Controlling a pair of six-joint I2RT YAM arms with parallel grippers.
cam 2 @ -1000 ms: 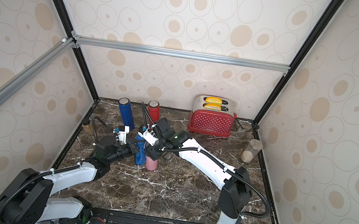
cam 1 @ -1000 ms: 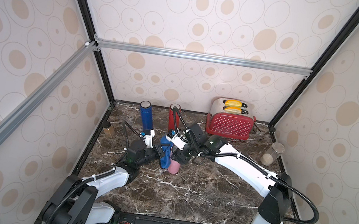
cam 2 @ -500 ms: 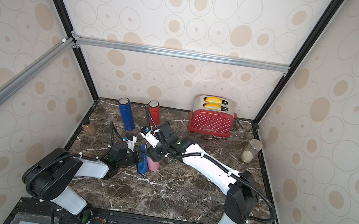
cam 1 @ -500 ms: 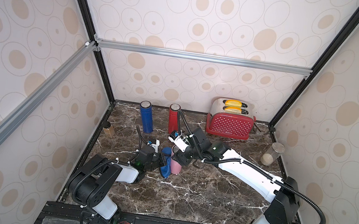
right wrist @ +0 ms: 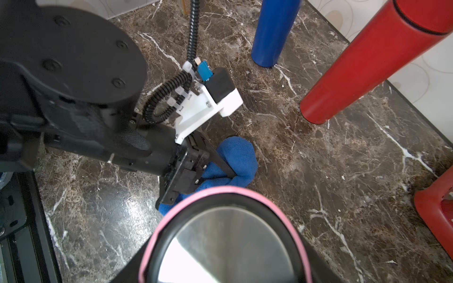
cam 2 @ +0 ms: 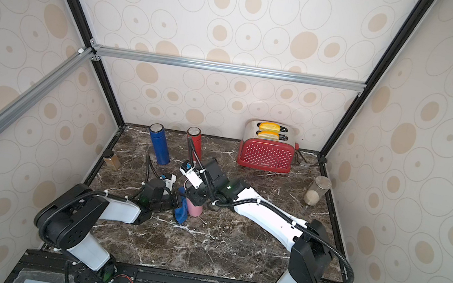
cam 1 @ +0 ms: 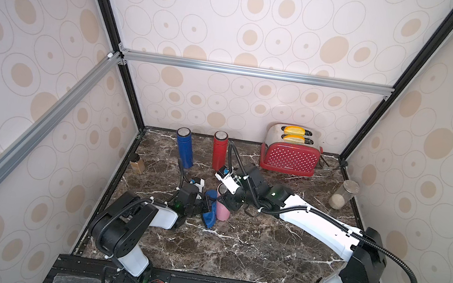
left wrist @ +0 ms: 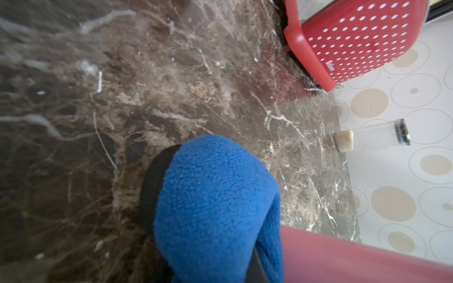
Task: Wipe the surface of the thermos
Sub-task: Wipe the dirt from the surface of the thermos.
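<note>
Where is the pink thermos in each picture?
In a top view: the pink thermos stands upright mid-scene, beside the blue cloth.
In a top view: the thermos again, beside the cloth.
Left wrist: only its blurry pink side, touching the cloth.
Right wrist: its steel lid and pink rim, seen from above.
Shared landmark: the blue cloth.

Overhead stereo; wrist close-ups on thermos [right wrist: 221, 245]
</note>
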